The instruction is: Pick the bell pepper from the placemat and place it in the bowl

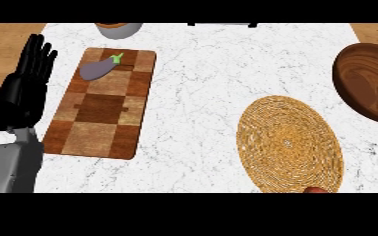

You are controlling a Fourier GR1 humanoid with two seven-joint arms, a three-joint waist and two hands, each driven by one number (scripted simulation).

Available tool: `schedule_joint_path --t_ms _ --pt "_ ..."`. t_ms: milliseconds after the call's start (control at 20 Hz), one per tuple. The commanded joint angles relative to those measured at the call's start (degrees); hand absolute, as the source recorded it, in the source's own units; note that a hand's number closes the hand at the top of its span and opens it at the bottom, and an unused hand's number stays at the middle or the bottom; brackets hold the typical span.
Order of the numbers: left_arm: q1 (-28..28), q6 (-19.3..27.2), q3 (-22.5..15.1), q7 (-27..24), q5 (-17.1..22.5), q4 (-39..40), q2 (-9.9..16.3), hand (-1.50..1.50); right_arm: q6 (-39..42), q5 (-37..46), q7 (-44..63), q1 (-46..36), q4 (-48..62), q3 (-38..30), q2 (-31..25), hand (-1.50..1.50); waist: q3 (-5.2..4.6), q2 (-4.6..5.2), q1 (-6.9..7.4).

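At about five o'clock on the white marble desk [199,95] lies the round woven placemat [289,145], and only a small reddish sliver [316,190] shows at its lower rim, cut off by the edge of view. That is probably the bell pepper, though too little shows to be sure. The dark wooden bowl [358,82] sits at three o'clock, just beyond the placemat's upper right, partly out of view; this puts the goal a short carry from the mat. At nine o'clock the left hand [26,87] rests with fingers straight and pointing up, holding nothing. The right hand does not show at all. A checkered cutting board [103,112] lies toward ten o'clock with an eggplant [100,68] on its far end, and a grey pot [118,28] stands at eleven; neither belongs to the task.
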Motion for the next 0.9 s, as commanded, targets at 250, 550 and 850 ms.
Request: schedule_joint_path --t_ms 250,550,850 --pt "-2.70 -0.32 0.27 3.10 1.01 -0.25 0.56 0.00 -14.20 6.90 6.25 -4.53 11.55 2.55 8.55 1.50 0.12 0.35 0.13" --pt "-2.63 -1.11 1.41 -1.32 0.58 3.85 0.90 0.00 -12.17 3.55 5.43 -6.45 18.46 -0.81 12.67 -1.50 0.14 0.61 -0.19" --pt "-1.00 -1.33 1.70 1.93 1.90 -0.98 1.36 0.00 -14.33 -5.09 1.13 -7.70 19.82 -9.71 13.75 -1.50 0.26 0.52 0.40"
